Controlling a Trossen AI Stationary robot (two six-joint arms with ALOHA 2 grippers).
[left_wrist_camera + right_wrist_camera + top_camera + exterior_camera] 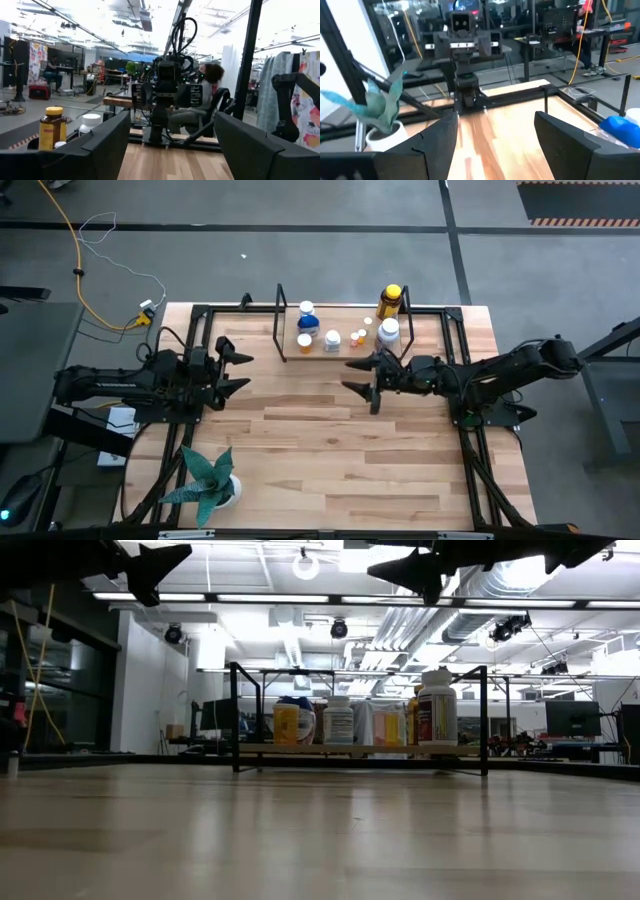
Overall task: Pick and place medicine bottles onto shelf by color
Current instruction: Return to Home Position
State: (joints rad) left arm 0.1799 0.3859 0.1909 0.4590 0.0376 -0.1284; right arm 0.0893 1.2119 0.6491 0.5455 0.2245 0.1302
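Well in front of the low light-wood shelf on thin black metal legs (342, 315), toward its left side, a potted green plant in a white pot (210, 480) is standing clear of either arm's likely path. Nearer the shelf, the right gripper (348, 375) is hanging above the wooden tabletop (330, 450), just in front of the shelf's front edge and toward its right half. Its two dark fingers are spread wide and are holding nothing. The left gripper (244, 372) is hanging off the shelf's left end, apart from it, equally wide open and empty. The medicine bottles are standing upright on the shelf: a blue bottle with a white cap (307, 315) at its left end, tiny orange vials (358, 335) near its middle, and a tall amber bottle with a yellow cap (390, 300) behind a white bottle with a white cap (389, 332) at its right end. Sorting therefore appears finished, leaving only the return to home. Doing it well probably means drawing the right arm straight away from the shelf's front edge before any swing, since its open fingers are lying near the white-capped bottle and the black frame. Far past the shelf's right end, a person (202, 95) is sitting in the room.
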